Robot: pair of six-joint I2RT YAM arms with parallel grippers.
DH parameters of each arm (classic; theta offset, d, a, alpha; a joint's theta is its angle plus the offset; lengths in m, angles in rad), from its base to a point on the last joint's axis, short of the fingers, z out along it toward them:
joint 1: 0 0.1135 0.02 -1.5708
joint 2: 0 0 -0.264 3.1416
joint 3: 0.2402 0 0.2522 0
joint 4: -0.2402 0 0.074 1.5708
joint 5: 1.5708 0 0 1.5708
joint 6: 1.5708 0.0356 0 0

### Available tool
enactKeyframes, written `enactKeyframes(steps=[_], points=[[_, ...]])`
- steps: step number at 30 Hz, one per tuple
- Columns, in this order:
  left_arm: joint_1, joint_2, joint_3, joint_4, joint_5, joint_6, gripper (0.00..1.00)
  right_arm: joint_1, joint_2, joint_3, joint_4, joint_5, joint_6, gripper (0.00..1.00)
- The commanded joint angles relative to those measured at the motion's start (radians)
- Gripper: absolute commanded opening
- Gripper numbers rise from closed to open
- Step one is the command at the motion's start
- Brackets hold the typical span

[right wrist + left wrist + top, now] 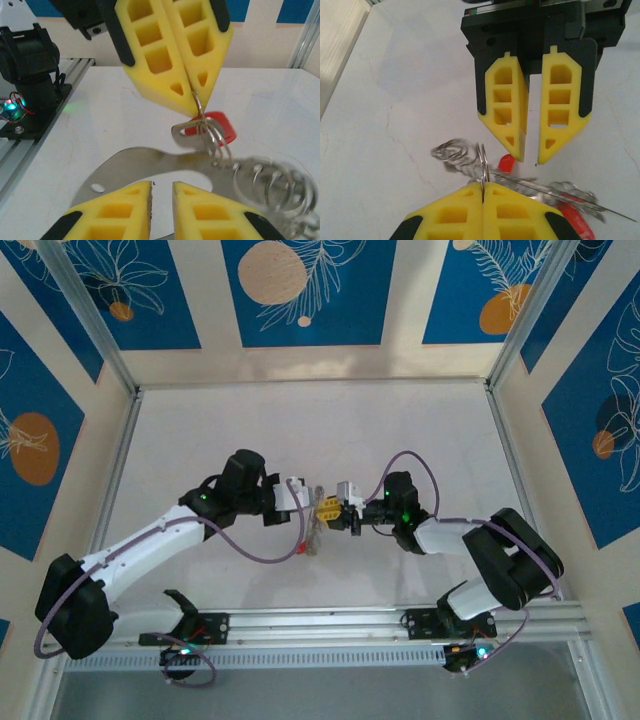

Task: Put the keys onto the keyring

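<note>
You are looking at a pale, faintly veined table boxed in by cream walls with blue panels carrying orange discs and white leaf drawings. An aluminium rail is running along the near edge.

Two arms are meeting at mid-table, tip to tip.

- The left gripper is pinching the keyring, its yellow fingers pressed flat together on the thin wire, which is standing edge-on out of the seam.
- The right gripper is facing it from just beyond. Its jaws are standing a narrow slot apart with nothing between them, only table showing through.
- The keys are hanging in a silvery tangle just below and right of the left fingertips, between the two grippers. They are too blurred to count.
- You are seeing two red tags in the left wrist view, one near the ring and one lower right.
- A coil of wire loops and a flat silvery metal piece with a small hole are hanging in front of the right fingers.
</note>
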Motion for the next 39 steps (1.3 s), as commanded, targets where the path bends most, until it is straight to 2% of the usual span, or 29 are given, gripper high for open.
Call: enactKeyframes(steps=[1, 9, 17, 30, 33, 39], points=[[-0.017, 0.02, 0.05, -0.069, 0.005, 0.048, 0.0, -0.004, -0.03, 0.006, -0.054, 0.015, -0.035, 0.23], [-0.044, 0.059, 0.093, -0.14, -0.017, 0.089, 0.0, -0.004, -0.096, 0.029, -0.156, 0.083, -0.083, 0.29], [-0.046, 0.063, 0.102, -0.164, -0.002, 0.101, 0.0, -0.003, -0.173, 0.085, -0.384, 0.123, -0.282, 0.33], [-0.047, 0.064, 0.106, -0.163, 0.009, 0.097, 0.0, 0.055, -0.118, 0.189, -0.547, 0.158, -0.492, 0.33], [-0.046, 0.065, 0.104, -0.162, 0.008, 0.095, 0.0, 0.065, -0.108, 0.197, -0.561, 0.187, -0.521, 0.3], [-0.046, 0.065, 0.104, -0.159, 0.001, 0.092, 0.0, 0.076, -0.104, 0.208, -0.585, 0.22, -0.556, 0.18]])
